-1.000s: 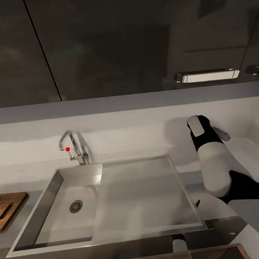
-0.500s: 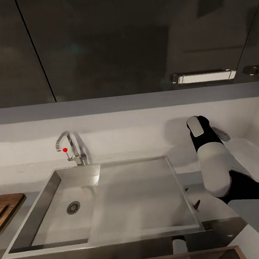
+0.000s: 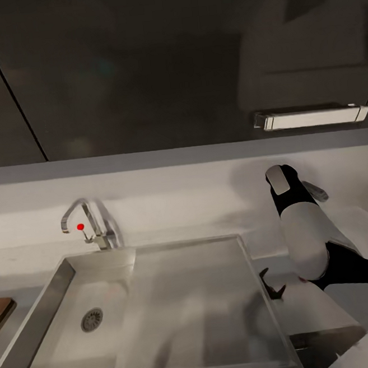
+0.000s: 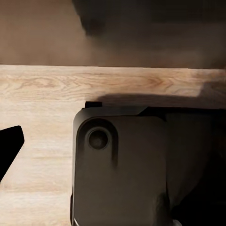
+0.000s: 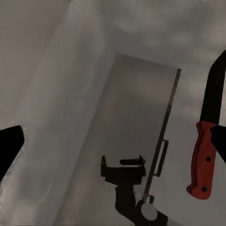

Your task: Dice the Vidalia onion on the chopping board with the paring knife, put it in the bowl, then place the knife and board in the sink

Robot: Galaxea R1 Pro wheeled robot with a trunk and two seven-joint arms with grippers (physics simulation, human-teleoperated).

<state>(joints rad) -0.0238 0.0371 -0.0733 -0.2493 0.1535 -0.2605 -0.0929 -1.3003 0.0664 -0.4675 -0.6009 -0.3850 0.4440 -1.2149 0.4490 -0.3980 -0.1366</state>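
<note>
I have the right pincer (image 5: 115, 143) hanging over the desk just right of the sink (image 3: 39, 316), and through its wrist camera its two fingers stand spread wide apart. The paring knife (image 5: 205, 155) lies against one finger (image 5: 220, 141), red handle low and dark blade pointing away along it. With the fingers so far apart I cannot tell whether the knife is truly gripped or only resting there.

From the head camera, the right arm (image 3: 302, 234) reaches in from the right, and its dark tips sit just past the right rim of the drainboard (image 3: 189, 296), above the desk (image 3: 331, 305). The grey basin is on the left of the sink with its round metal drain (image 3: 92, 319). The chrome tap (image 3: 87, 222) with its small red knob (image 3: 80, 226) stands behind the basin, against the pale back wall. A corner of the wooden chopping board (image 3: 1, 312) shows at the far left edge, on the desk beside the sink and well apart from the knife.

Dark glossy wall cabinets (image 3: 139, 70) hang above, one with a bright metal handle (image 3: 310, 117) over the arm.

The left pincer (image 4: 113, 148) looks down at a pale wooden floor (image 4: 42, 94), with a dark rounded part of my own base (image 4: 117, 165) in front. One black finger (image 4: 9, 148) shows at the edge, so I cannot tell its state.
</note>
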